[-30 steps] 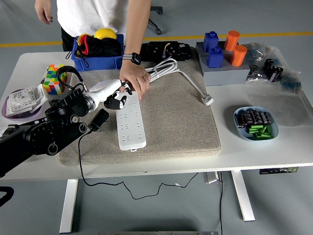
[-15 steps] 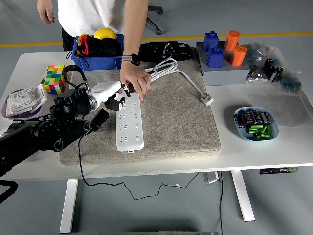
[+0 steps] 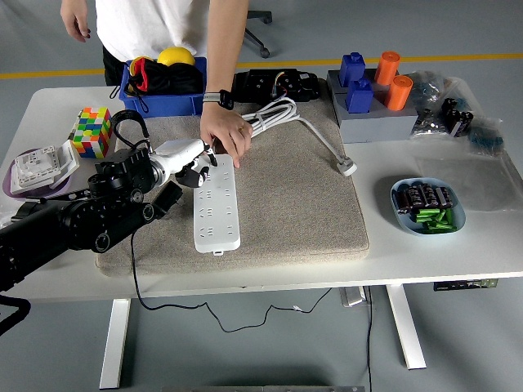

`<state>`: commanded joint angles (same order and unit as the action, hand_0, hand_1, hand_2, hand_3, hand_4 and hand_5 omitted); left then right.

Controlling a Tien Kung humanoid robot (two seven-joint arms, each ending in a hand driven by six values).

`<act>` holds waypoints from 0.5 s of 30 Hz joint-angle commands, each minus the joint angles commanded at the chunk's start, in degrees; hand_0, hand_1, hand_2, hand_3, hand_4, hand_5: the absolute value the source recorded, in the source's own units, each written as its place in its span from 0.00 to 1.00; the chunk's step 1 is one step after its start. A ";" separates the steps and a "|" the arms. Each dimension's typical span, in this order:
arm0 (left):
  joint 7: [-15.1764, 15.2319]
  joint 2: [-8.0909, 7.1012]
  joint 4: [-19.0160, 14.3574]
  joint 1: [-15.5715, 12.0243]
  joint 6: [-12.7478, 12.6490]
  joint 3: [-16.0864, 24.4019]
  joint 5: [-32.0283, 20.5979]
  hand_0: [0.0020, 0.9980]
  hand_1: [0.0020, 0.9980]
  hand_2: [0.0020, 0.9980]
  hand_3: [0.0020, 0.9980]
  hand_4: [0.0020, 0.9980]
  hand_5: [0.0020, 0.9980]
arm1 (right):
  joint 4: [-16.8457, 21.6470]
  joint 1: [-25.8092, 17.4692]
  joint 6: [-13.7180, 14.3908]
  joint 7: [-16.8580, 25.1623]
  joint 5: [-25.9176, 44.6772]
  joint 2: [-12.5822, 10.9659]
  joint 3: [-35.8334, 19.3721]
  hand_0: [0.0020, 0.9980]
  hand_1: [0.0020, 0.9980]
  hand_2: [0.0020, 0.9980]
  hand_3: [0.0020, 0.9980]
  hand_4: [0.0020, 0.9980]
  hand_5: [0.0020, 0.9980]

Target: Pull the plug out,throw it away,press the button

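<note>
**Robot hand at the far end of the power strip**

A white power strip (image 3: 217,205) is laid lengthwise on a beige mat (image 3: 286,196) spread over the white tabletop (image 3: 425,253). The left robot hand (image 3: 189,163) is seen at the strip's far left corner, its white shell and dark fingers curled against that end; whether a plug is enclosed cannot be told, as the spot is hidden by the fingers. A black plug (image 3: 169,198) with its black cable (image 3: 139,269) is seen just left of the strip, below the robot hand and beside the black arm. The strip's far end is pressed down by a person's hand (image 3: 226,133), touching it just right of the robot hand. The strip's coiled white cord (image 3: 274,114) is lying on the mat behind that hand.
</note>
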<state>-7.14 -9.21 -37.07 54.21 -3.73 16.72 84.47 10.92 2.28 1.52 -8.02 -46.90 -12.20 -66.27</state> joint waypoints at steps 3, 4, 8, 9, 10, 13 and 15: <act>0.03 -0.03 -0.07 0.02 -0.13 -0.06 0.14 0.16 0.00 0.00 0.65 0.28 0.00 | -0.03 -0.04 -0.01 -0.02 -0.01 -0.03 0.02 0.75 0.68 0.67 0.63 0.66 0.52; 0.03 -0.04 -0.04 0.08 -0.17 -0.17 0.19 0.16 0.00 0.00 0.65 0.28 0.00 | -0.07 -0.06 0.00 -0.02 -0.01 -0.03 0.01 0.75 0.68 0.67 0.63 0.66 0.52; 0.03 -0.02 0.32 0.33 -0.20 -0.84 -0.10 0.16 0.00 0.00 0.65 0.29 0.00 | -0.04 -0.04 -0.01 -0.03 -0.01 -0.04 0.07 0.75 0.68 0.67 0.63 0.66 0.52; 0.02 0.00 0.40 0.36 -0.18 -0.94 -0.23 0.16 0.00 0.00 0.65 0.29 0.00 | -0.02 -0.03 -0.01 -0.02 0.04 -0.05 0.10 0.75 0.68 0.67 0.63 0.66 0.52; 0.06 -0.01 0.50 0.43 -0.19 -1.25 -0.35 0.16 0.00 0.00 0.65 0.29 0.00 | -0.03 0.00 -0.01 -0.02 0.03 0.00 0.05 0.75 0.68 0.67 0.63 0.66 0.52; 0.09 0.02 0.71 0.49 -0.23 -1.65 -0.50 0.16 0.00 0.00 0.64 0.29 0.00 | 0.01 0.02 -0.01 0.01 0.10 0.02 0.06 0.75 0.68 0.67 0.63 0.66 0.52; 0.07 0.06 0.97 0.64 -0.22 -2.37 -0.80 0.16 0.00 0.00 0.64 0.29 0.00 | -0.01 0.02 -0.01 -0.01 0.12 0.03 0.06 0.75 0.68 0.67 0.63 0.66 0.52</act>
<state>-7.07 -9.15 -36.10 54.85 -3.96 14.36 83.67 10.90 2.30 1.50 -8.03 -46.78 -12.18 -66.21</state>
